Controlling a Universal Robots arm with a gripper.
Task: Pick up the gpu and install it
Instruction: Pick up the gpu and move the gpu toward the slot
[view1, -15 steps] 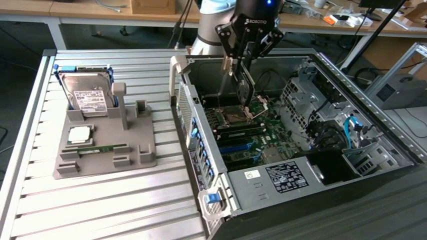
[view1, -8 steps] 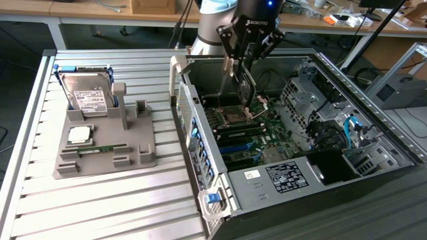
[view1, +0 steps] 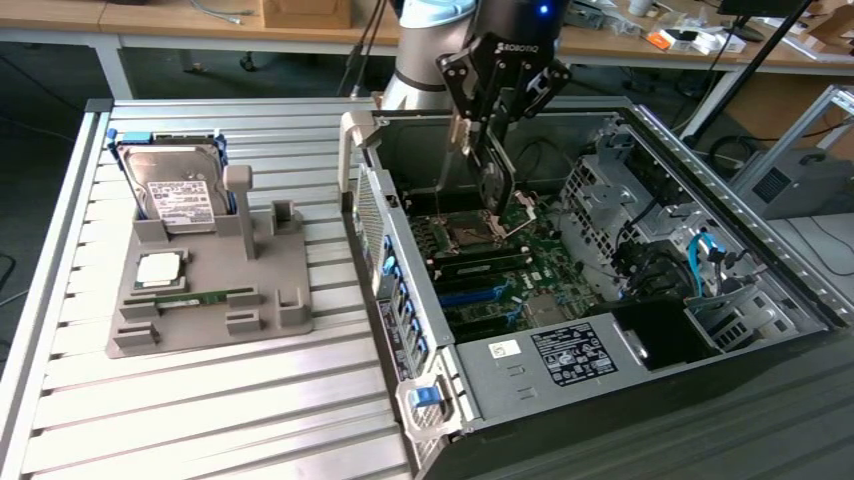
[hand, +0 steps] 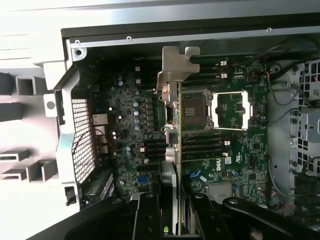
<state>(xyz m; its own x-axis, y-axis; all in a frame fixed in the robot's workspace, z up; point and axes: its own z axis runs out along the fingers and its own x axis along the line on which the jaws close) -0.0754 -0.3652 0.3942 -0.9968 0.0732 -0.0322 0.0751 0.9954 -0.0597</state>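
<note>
Hand (view1: 489, 148) (hand: 175, 220): gripping the gpu (view1: 494, 190) (hand: 178, 150), jaws narrow.
Gpu: hanging edge-on above the motherboard (view1: 483, 262) inside the open case (view1: 731, 192).
Handling: probably behaving as light, stiff and fragile; gripping the bare board edges seems safest.

I see the gpu (view1: 493, 190) pinched between the fingers of the hand (view1: 489, 135), hanging upright inside the open computer case (view1: 734, 207) over the motherboard (hand: 130, 115). It is a thin, dark card. From the wrist it shows edge-on as a narrow strip, with a silver metal bracket (hand: 175, 70) at its far end. I cannot tell whether its lower edge touches a slot.
</note>
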